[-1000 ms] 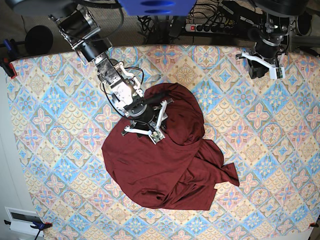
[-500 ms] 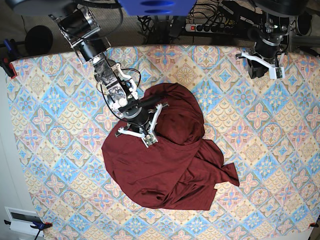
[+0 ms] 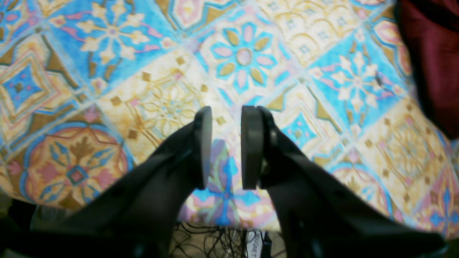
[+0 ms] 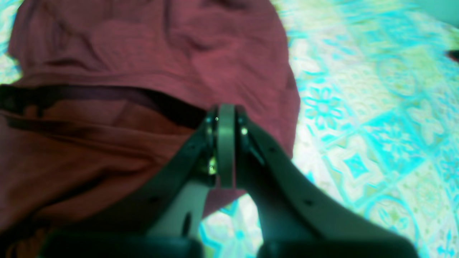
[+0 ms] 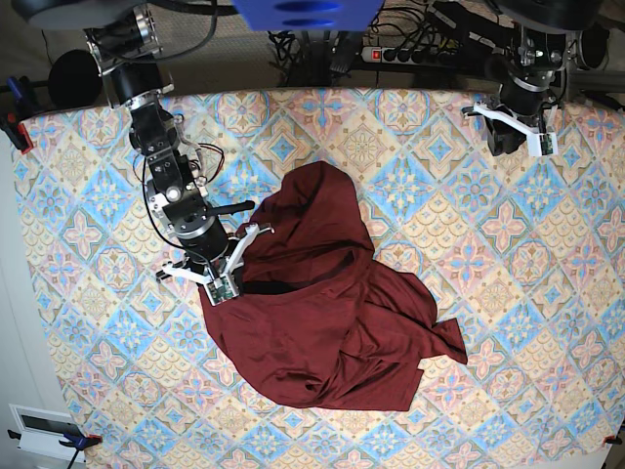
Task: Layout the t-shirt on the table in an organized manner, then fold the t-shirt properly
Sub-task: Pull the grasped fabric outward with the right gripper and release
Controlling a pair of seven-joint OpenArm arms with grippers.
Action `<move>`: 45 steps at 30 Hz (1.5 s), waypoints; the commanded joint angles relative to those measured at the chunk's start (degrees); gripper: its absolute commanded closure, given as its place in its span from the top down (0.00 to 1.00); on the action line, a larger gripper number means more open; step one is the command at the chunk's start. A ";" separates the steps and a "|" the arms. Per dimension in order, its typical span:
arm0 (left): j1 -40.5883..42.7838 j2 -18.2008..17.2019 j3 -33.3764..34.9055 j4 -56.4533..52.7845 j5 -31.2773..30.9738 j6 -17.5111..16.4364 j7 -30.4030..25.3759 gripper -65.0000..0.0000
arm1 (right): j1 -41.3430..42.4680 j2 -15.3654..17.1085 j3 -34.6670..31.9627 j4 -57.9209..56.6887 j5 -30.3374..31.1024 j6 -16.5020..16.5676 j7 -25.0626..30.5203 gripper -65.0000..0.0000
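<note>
Shirt: crumpled maroon t-shirt (image 5: 322,313) heaped mid-counter (image 5: 88,322).
Right pincer (image 5: 223,283): clenched at the shirt's nine-o'clock edge; cloth between the pads cannot be told.
Left pincer (image 5: 513,137): parted, empty, at two o'clock.
Beyond: power strip (image 5: 410,54), cables.

The right gripper (image 5: 223,280) is now further toward the table's (image 5: 88,234) left side than before, and its jaws, open earlier, are closed. The t-shirt (image 5: 322,322) is now stretched leftward, its upper fold pulled open.
</note>
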 commanded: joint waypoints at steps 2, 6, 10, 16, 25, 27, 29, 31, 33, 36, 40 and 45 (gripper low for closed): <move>-0.27 -1.27 -0.54 1.01 -0.12 -0.36 -1.20 0.22 | 0.68 2.70 3.53 1.81 2.56 -0.41 1.60 0.00; -1.15 -1.27 -0.54 1.01 -0.12 -0.36 -1.20 0.22 | -0.02 7.45 9.86 2.69 8.18 -0.41 1.86 0.00; -2.03 -1.27 -0.54 1.01 -0.12 -0.36 -1.20 0.22 | -0.02 12.63 15.40 2.25 13.37 -0.41 1.86 0.00; -4.85 -1.27 -0.37 1.01 0.05 -0.36 -0.85 0.22 | -0.19 16.94 15.66 4.18 21.90 -0.06 1.51 0.00; -5.64 -1.27 -0.28 1.01 0.05 -0.36 -0.76 0.22 | 0.16 9.29 1.95 6.21 15.04 -0.23 1.33 0.13; -5.11 -1.27 -0.28 1.01 0.05 -0.36 -0.76 0.22 | 0.16 7.27 0.10 4.18 13.90 -0.23 1.24 0.20; -4.67 -1.27 -0.19 1.01 -0.03 -0.36 -0.76 0.22 | 0.16 6.57 -2.27 1.81 12.93 -0.23 1.24 0.26; -3.97 -1.18 -0.28 1.01 -0.03 -0.36 -0.76 0.22 | -0.02 6.57 -4.12 0.84 10.82 -0.23 1.24 0.29; -3.44 -1.18 -0.28 1.01 -0.03 -0.36 -0.76 0.22 | -0.11 6.57 -6.76 1.02 6.78 -0.23 1.24 0.31; -3.09 -1.18 -0.37 1.01 -0.03 -0.36 -0.76 0.22 | -0.63 6.57 -10.98 1.02 0.36 -0.23 1.24 0.33; -3.09 -1.18 -0.37 1.01 -0.03 -0.36 -0.76 0.22 | -2.48 6.57 -12.65 0.93 -5.27 -0.23 1.33 0.35; -3.26 -1.18 -0.28 1.01 -0.03 -0.36 -0.76 0.22 | -2.48 6.57 -12.91 -1.62 -6.67 -0.23 1.68 0.38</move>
